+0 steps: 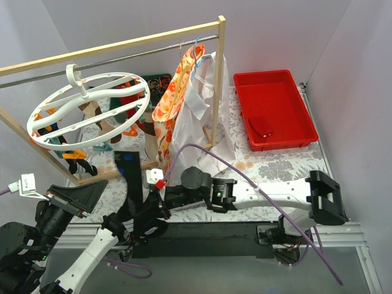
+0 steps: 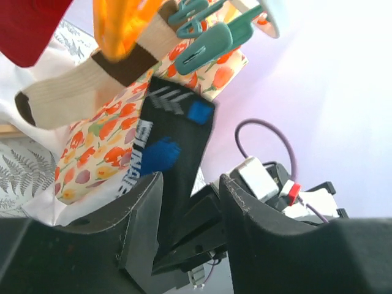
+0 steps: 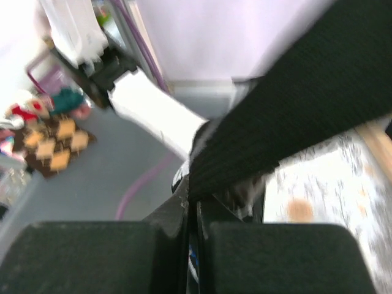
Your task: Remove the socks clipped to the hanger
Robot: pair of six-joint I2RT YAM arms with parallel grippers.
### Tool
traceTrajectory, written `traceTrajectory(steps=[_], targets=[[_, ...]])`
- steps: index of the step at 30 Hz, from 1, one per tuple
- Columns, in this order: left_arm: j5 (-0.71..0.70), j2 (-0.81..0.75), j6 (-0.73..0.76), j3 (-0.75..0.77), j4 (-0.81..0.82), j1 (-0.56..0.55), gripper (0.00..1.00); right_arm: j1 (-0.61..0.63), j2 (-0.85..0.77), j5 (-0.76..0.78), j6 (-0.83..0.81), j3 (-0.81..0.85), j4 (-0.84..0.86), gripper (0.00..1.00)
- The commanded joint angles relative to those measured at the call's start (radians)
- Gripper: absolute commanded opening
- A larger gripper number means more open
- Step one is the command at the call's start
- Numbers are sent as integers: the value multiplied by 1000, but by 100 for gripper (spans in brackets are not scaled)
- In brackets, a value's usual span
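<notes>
The white wheel-shaped hanger (image 1: pixel 92 107) hangs from the rail at upper left. A black sock with blue and white marks (image 2: pixel 171 153) is off the clips, its upper end free, just beyond my left gripper's (image 2: pixel 190 184) fingertips, to their right. My right gripper (image 3: pixel 195 208) is shut on the black sock's (image 3: pixel 288 110) lower end, to the right of the left gripper (image 1: pixel 139 219). A tan-and-brown sock (image 2: pixel 79 79) and a red sock (image 2: pixel 30 24) hang from the hanger.
The wooden rack (image 1: pixel 217 79) carries an orange floral garment (image 1: pixel 171 104) and a white shirt (image 1: pixel 199 116). A red tray (image 1: pixel 303 113) at the back right holds a dark red sock (image 1: pixel 262 127). A purple cable (image 1: pixel 202 150) loops over the right arm.
</notes>
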Motion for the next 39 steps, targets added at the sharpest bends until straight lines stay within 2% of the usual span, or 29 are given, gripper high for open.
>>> traceTrajectory(steps=[1,3,9,11,15,19,23,28,30,36,39], targets=[[-44,-14,18,34,-19,-3,41,6,-172,110,-94,-120,-44,1],[-53,-14,24,34,-25,-3,41,4,-261,158,-114,-218,-67,1],[-77,-11,41,26,-25,-3,40,-20,-508,449,-117,-457,-151,1],[-80,-5,46,25,-27,-4,40,-55,-598,540,-99,-505,-180,1],[-80,7,55,22,-28,-4,39,-173,-738,580,-63,-618,-199,1],[-78,18,56,23,-25,-4,39,-302,-826,658,-57,-640,-234,1],[-81,21,56,20,-20,-4,38,-439,-807,735,-42,-582,-302,1],[-81,24,56,22,-28,-4,37,-659,-752,639,-11,-492,-302,1],[-84,24,53,31,-31,-4,37,-721,-706,623,-2,-441,-303,1],[-92,38,59,57,-53,-4,37,-1032,-560,537,64,-311,-306,1],[-98,50,70,68,-54,-4,36,-1132,-487,528,82,-240,-306,1]])
